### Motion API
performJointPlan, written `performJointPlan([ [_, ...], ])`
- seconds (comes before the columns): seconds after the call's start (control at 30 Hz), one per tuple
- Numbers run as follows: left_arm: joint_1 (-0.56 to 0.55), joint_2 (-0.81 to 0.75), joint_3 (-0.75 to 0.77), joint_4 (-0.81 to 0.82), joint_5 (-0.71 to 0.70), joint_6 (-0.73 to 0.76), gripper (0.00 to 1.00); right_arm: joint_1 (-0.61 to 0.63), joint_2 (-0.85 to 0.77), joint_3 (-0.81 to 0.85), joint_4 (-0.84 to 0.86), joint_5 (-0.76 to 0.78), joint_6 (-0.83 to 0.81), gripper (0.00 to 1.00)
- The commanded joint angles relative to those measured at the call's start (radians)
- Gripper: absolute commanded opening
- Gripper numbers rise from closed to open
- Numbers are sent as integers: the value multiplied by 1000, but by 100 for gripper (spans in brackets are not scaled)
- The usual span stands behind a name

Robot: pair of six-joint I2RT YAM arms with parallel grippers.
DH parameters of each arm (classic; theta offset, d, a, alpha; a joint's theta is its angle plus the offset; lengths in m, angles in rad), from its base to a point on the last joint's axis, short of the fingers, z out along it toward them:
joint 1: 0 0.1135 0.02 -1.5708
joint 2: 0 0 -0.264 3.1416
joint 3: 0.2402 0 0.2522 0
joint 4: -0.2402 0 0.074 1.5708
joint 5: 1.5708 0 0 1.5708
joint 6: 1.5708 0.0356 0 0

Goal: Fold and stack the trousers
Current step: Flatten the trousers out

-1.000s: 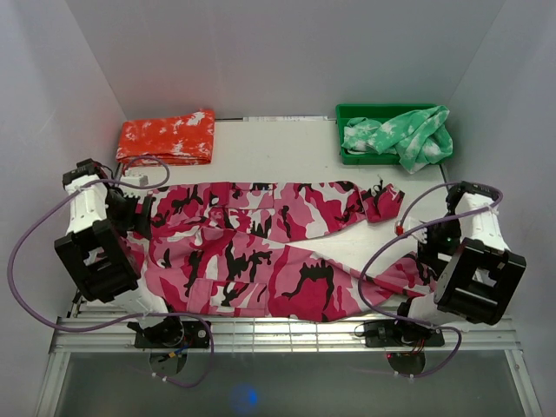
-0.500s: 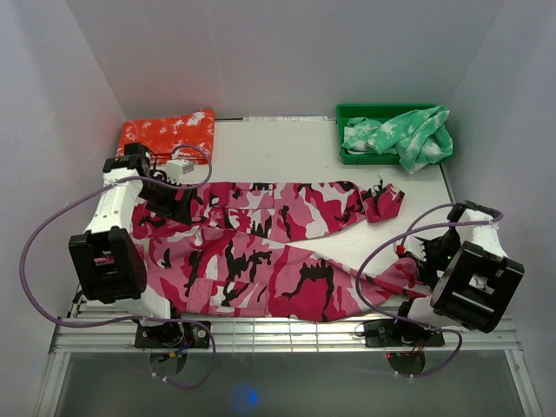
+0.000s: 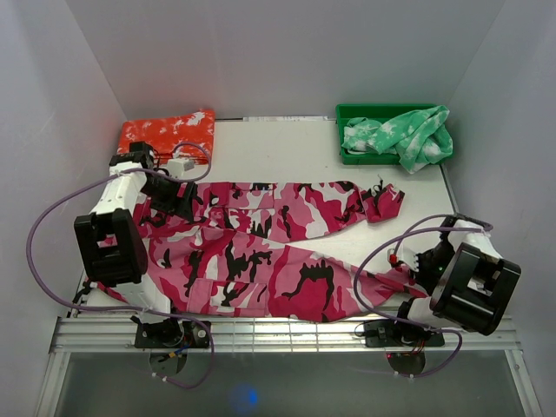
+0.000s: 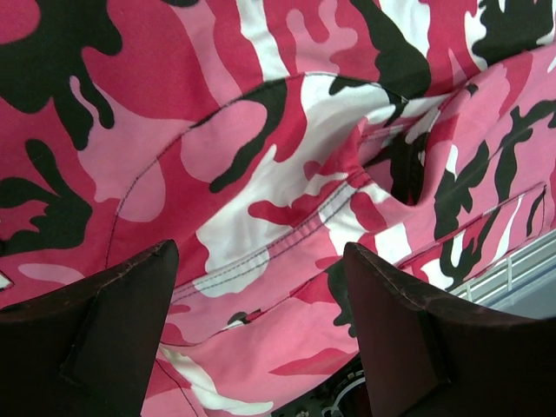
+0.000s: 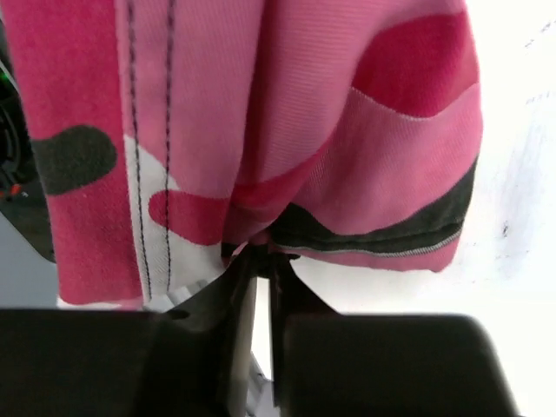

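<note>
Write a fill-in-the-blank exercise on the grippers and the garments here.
1. The right gripper is ___ on a leg hem of the trousers.
2. The left gripper hangs ___ above the trousers.
3. The bin that holds the green garment is coloured ___.
Missing words: shut; open; green.

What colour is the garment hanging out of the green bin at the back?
The garment is green with white splotches; the top view shows it best.

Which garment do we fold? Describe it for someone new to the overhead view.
On the white table, look at the near half. The trousers sprawl there: long, pink-magenta camouflage with black and white patches, unlike the orange-red garment and green garment at the far edge.
</note>
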Motion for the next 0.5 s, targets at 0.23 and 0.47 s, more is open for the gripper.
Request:
performJointPlan([
  [0.23, -4, 25, 45, 30, 21, 0, 85, -29, -18, 401, -232, -51, 69, 8],
  [0.47, -4, 47, 59, 33, 28, -14, 84, 23, 81, 521, -230, -43, 15, 8],
])
